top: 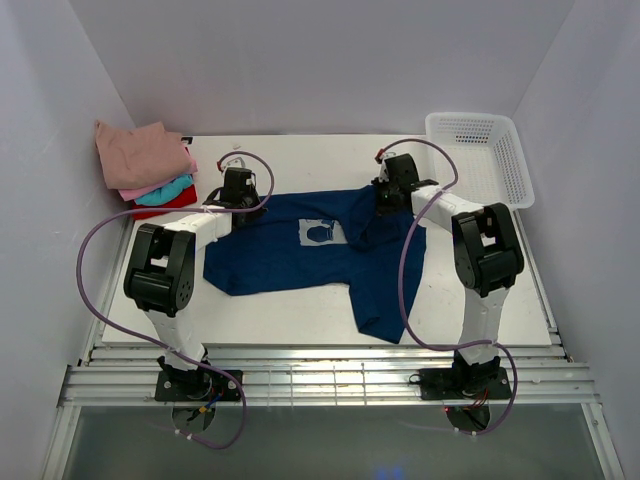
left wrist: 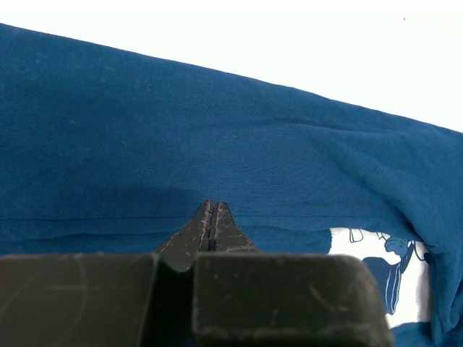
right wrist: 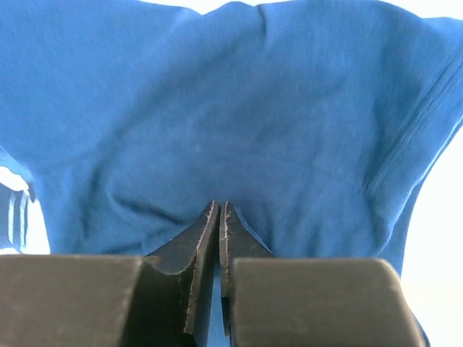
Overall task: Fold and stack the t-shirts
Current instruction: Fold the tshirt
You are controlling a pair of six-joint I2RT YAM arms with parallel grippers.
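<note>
At table (top: 290, 312) centre: navy tee (top: 285, 255) lay unfolded, yet to fold; my left gripper (left wrist: 211, 206) and right gripper (right wrist: 219, 207) pinched its cloth; folded tees (top: 148, 165) sat stacked far left

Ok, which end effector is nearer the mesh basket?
Right. The right end effector holds the navy tee just left of the basket; the left end effector is far across, by the folded stack.
</note>
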